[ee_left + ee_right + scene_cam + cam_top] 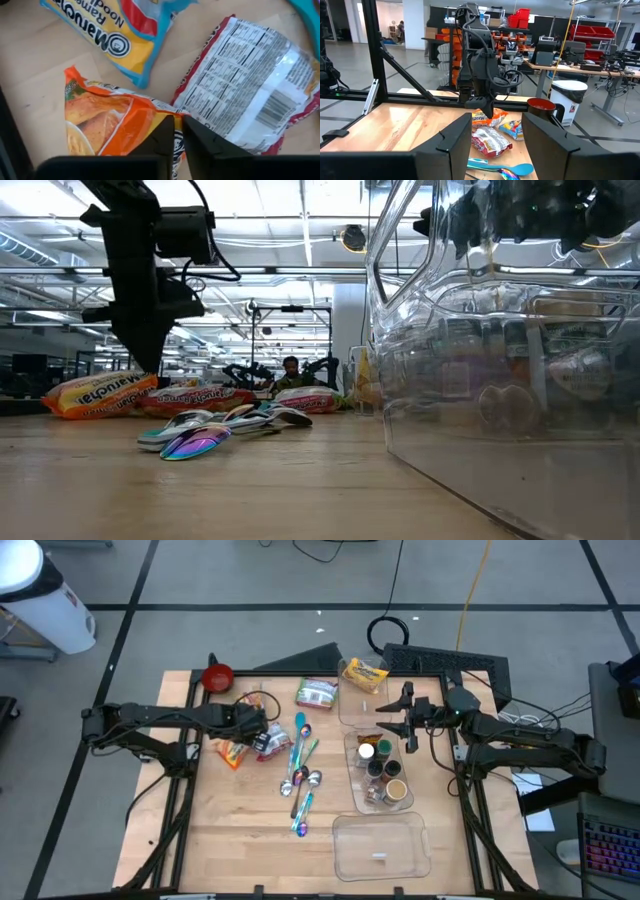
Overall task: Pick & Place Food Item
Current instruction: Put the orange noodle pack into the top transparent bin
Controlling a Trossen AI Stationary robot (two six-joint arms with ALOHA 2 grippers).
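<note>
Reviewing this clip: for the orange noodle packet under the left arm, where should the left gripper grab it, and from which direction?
From above, at the crimped edge. The orange noodle packet lies flat on the table, so a raised seam gives the fingers more to pinch than the broad face. The left gripper already hovers above that edge, beside the red-trimmed packet; its fingers look nearly shut there.

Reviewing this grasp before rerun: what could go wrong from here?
1. The left gripper is still above the orange packet; if pinched only at the edge, the packet may slip or tear.
2. The red-edged packet touches it and could drag along.
3. The right gripper hangs open above the clear tray.
</note>
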